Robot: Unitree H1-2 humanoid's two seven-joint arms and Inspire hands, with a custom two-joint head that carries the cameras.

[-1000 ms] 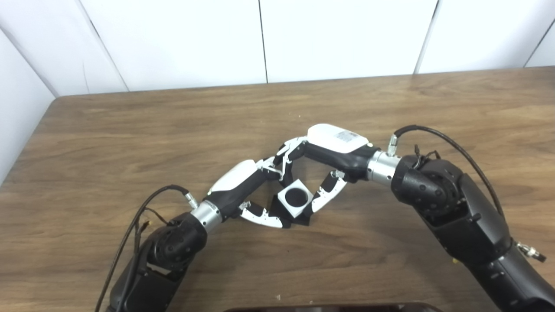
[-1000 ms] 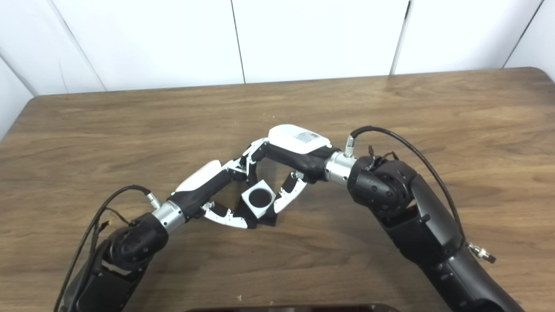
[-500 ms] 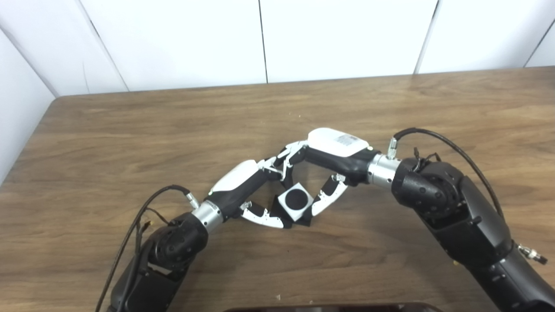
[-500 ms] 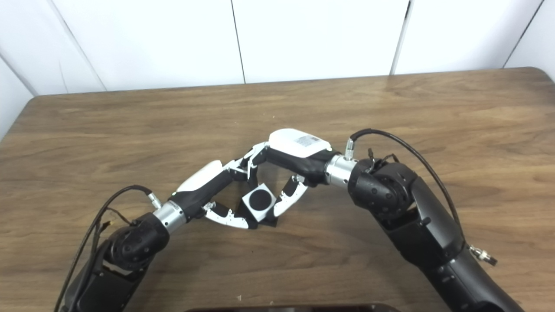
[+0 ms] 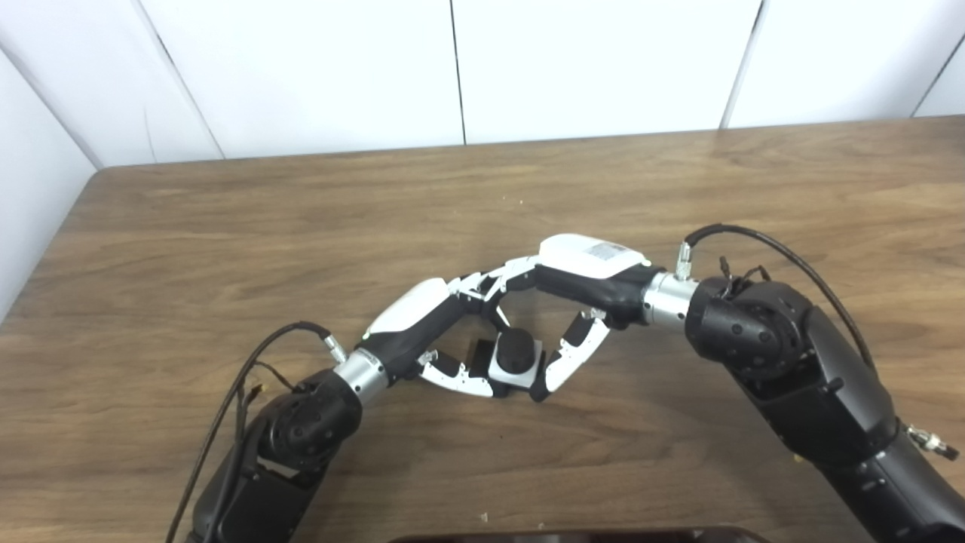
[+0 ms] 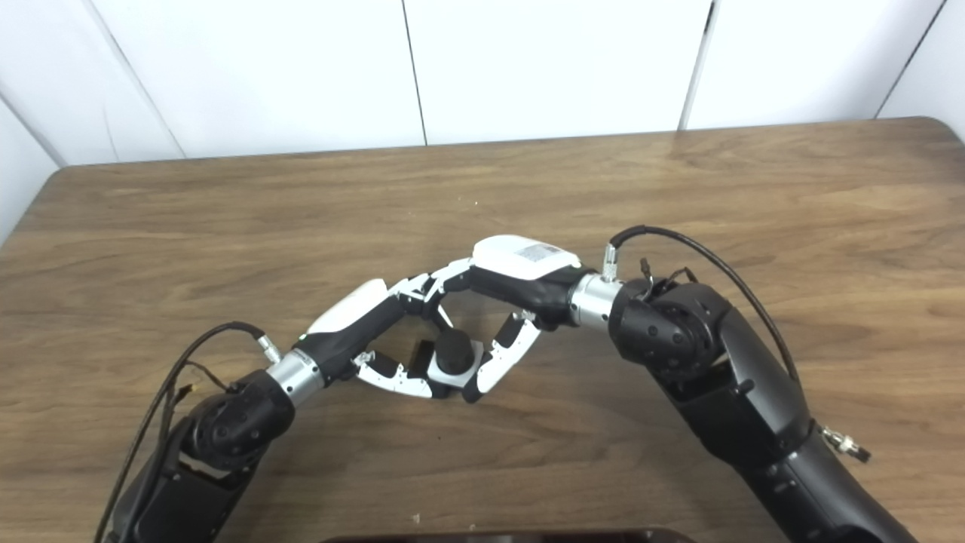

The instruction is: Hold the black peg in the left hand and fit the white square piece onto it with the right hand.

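Note:
The black peg (image 5: 516,348) stands on its black base near the table's middle, its round top poking up through the white square piece (image 5: 515,368), which sits low around it. My left hand (image 5: 441,332) comes in from the lower left and is shut on the peg's base (image 5: 480,353), thumb in front and fingers behind. My right hand (image 5: 573,294) reaches in from the right and has opened around the white square piece, thumb at its right side and fingers arching over the back. The two hands' fingers meet behind the peg.
The wooden table (image 5: 226,226) stretches out on all sides of the hands, with white wall panels behind it. A dark object's edge (image 5: 573,537) shows at the bottom of the picture. Cables loop off both wrists.
The white square piece, earlier tilted above the peg with its dark hole facing up, has come down over it. The right hand lowered with it; the peg's top now sticks through.

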